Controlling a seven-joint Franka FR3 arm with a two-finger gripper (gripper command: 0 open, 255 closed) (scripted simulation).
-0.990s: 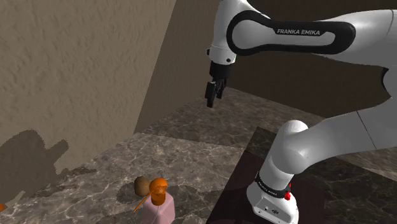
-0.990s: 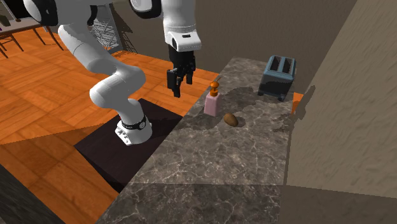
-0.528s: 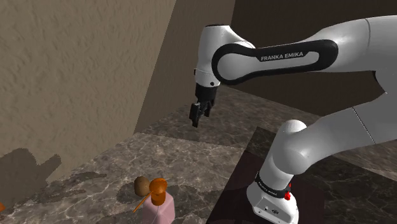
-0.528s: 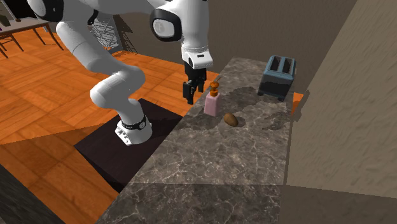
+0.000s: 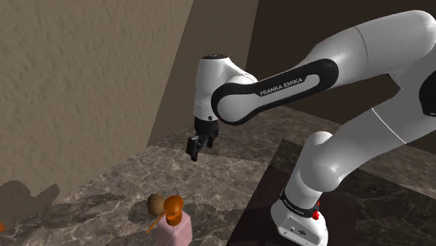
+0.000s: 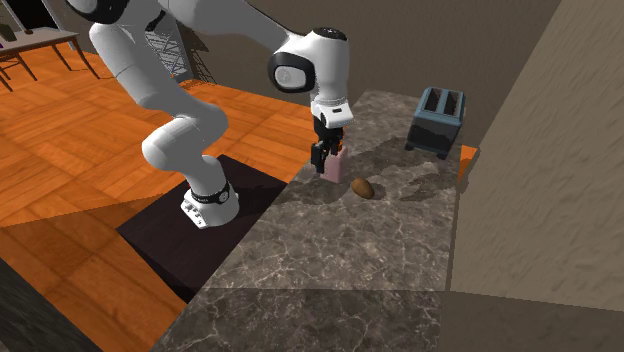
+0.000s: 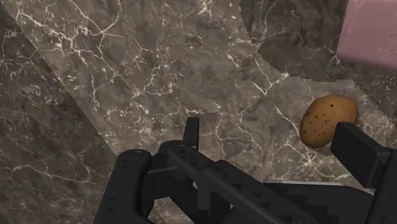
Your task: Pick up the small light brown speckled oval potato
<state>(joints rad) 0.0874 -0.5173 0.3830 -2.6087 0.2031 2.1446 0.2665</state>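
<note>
I see my claw [image 5: 193, 148] hanging in the air over the dark stone bench [image 6: 340, 260]. Its two black fingers [image 7: 356, 153] are spread apart and there is nothing in them. The little brown potato [image 6: 363, 187] with dark spots lies on the bench, just beside the pink bottle [image 6: 338, 168] with the orange top. From the hand's camera the potato sits close by one finger, not between the two. A blue-grey toaster [image 6: 437, 120] stands farther along the bench, near the wall.
</note>
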